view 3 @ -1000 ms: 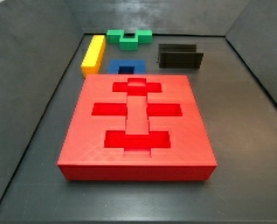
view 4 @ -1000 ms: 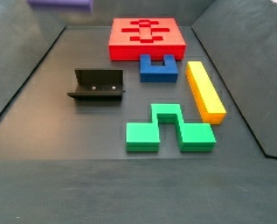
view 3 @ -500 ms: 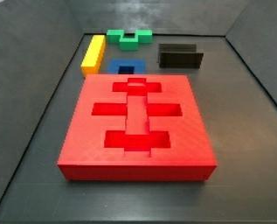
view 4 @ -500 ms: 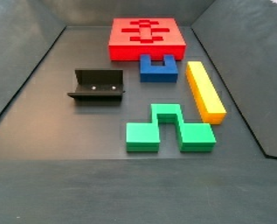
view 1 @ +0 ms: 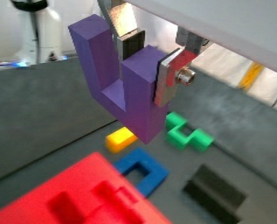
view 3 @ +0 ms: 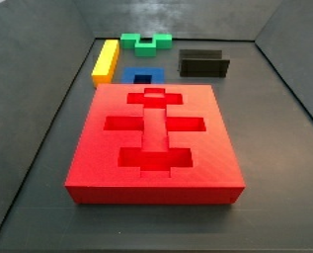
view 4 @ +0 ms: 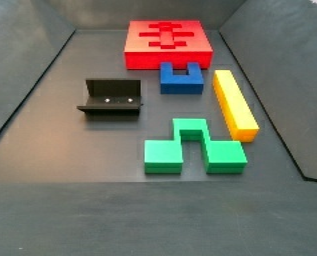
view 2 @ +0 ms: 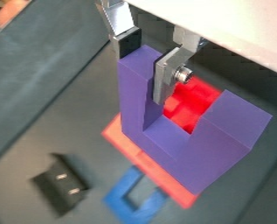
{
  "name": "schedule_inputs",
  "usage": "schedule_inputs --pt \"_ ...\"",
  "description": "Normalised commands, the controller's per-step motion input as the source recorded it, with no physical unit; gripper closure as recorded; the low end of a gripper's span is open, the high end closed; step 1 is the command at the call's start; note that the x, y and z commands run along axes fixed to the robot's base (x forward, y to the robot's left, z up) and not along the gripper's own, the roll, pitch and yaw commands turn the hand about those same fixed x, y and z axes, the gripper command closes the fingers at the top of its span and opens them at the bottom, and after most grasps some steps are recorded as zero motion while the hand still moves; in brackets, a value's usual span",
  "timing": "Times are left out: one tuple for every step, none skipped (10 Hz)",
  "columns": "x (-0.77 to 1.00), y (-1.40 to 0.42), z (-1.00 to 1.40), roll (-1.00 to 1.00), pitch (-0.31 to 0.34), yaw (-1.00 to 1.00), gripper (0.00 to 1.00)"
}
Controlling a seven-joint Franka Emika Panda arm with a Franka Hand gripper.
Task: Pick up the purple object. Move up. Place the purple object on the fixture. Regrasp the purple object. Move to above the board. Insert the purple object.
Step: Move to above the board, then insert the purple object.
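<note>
In both wrist views my gripper (view 1: pixel 150 66) (view 2: pixel 148 61) is shut on one prong of the purple object (view 1: pixel 100 66) (view 2: pixel 182 131). The U-shaped block hangs high in the air, prongs up toward the wrist and base down. Far below it lies the red board (view 2: pixel 197 101) (view 1: pixel 71 192), partly seen between the prongs. The dark fixture (view 2: pixel 65 184) (view 1: pixel 217 192) stands empty on the floor off to one side. Both side views show the board (view 3: pixel 93 148) (view 4: pixel 137 45) and the fixture (view 3: pixel 203 65) (view 4: pixel 111 98), but neither the gripper nor the purple object.
A blue notched block (view 4: pixel 182 77) (view 3: pixel 143 77) sits against the board's end. A long yellow bar (view 4: pixel 233 103) (view 3: pixel 108 59) and a green stepped block (view 4: pixel 192 146) (view 3: pixel 152 42) lie beyond it. Dark sloping walls enclose the floor.
A purple blur at the top edge of a side view one second ago is gone from it since. The pieces on the floor have not moved.
</note>
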Motion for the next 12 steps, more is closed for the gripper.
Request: schedule_inputs --pt "0.00 0.02 0.00 -1.00 0.053 0.00 1.00" --pt "0.00 0.02 0.00 -0.94 0.047 0.00 1.00" --pt "-0.03 0.02 0.00 -0.69 0.013 0.00 1.00" --pt "-0.06 0.03 0.00 -0.43 -0.034 0.00 1.00" --pt "-0.07 0.03 0.00 -0.28 -0.057 0.00 1.00" --pt "0.01 0.00 -0.22 -0.10 -0.137 0.00 1.00" --pt "0.14 0.00 -0.42 -0.22 -0.271 0.00 1.00" --pt "0.31 -0.06 -0.33 -0.26 -0.356 0.00 1.00" --pt "0.31 -0.13 -0.38 -0.24 -0.349 0.00 1.00" --pt "0.35 -0.17 -0.36 -0.25 -0.354 0.00 1.00" --pt "0.37 -0.19 -0.38 -0.23 -0.361 0.00 1.00" --pt "0.37 -0.22 -0.41 -0.20 -0.371 0.00 1.00"
